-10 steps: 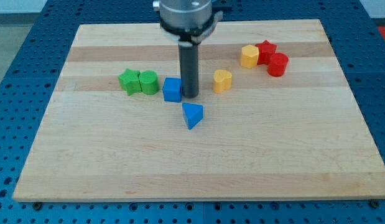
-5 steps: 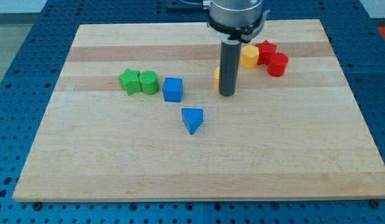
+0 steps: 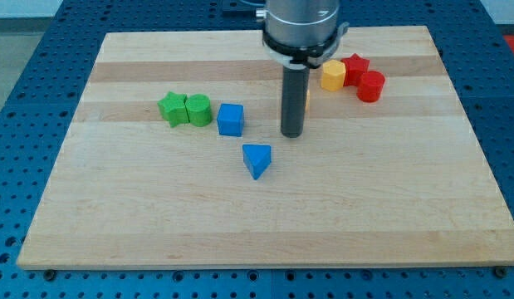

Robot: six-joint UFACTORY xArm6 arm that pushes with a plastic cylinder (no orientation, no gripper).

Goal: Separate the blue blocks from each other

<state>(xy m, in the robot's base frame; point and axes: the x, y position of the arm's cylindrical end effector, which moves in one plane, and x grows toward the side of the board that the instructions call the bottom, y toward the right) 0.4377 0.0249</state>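
A blue cube (image 3: 230, 120) sits near the board's middle, just right of two green blocks. A blue triangular block (image 3: 257, 159) lies below and to the right of it, a small gap apart. My tip (image 3: 291, 134) rests on the board to the right of the blue cube and above-right of the blue triangle, touching neither. The rod hides most of a yellow block (image 3: 305, 98) behind it.
A green star block (image 3: 171, 109) and a green cylinder (image 3: 198, 110) touch each other at the left. A yellow block (image 3: 332, 75), a red star block (image 3: 355, 66) and a red cylinder (image 3: 370, 86) cluster at the upper right. The wooden board (image 3: 157, 216) lies on a blue pegboard.
My tip moved right from beside the blue cube to in front of the yellow block, then came back slightly left. The blue triangle has moved slightly toward the front, away from the blue cube; the other blocks have not moved.
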